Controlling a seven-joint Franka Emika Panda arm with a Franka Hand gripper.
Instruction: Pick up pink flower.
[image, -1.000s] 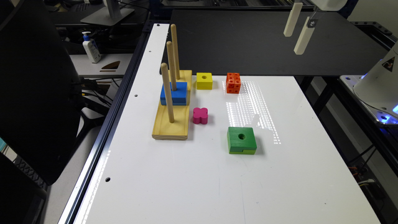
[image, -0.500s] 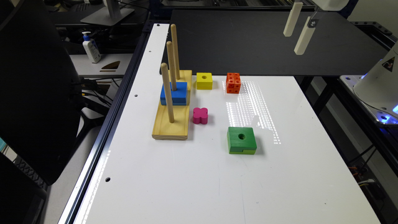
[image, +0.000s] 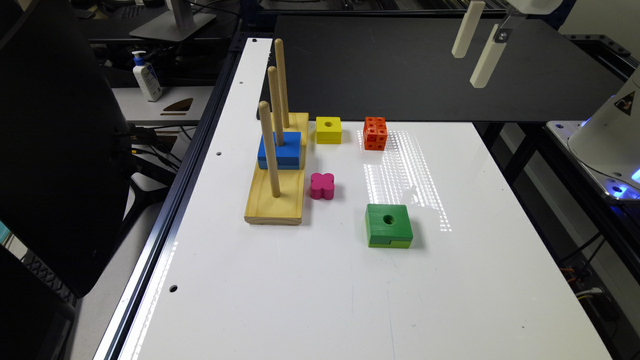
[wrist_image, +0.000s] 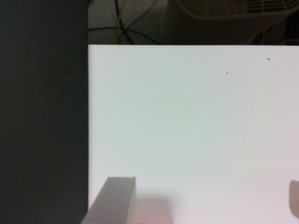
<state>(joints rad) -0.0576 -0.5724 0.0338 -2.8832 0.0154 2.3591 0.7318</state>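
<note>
The hand hangs at the upper right of the exterior frame, well above the table, its two pale fingers spread apart and holding nothing. The pink flower lies flat on the table near the frame's centre, just beside the wooden peg board, with the green square block to its lower right.
</note>
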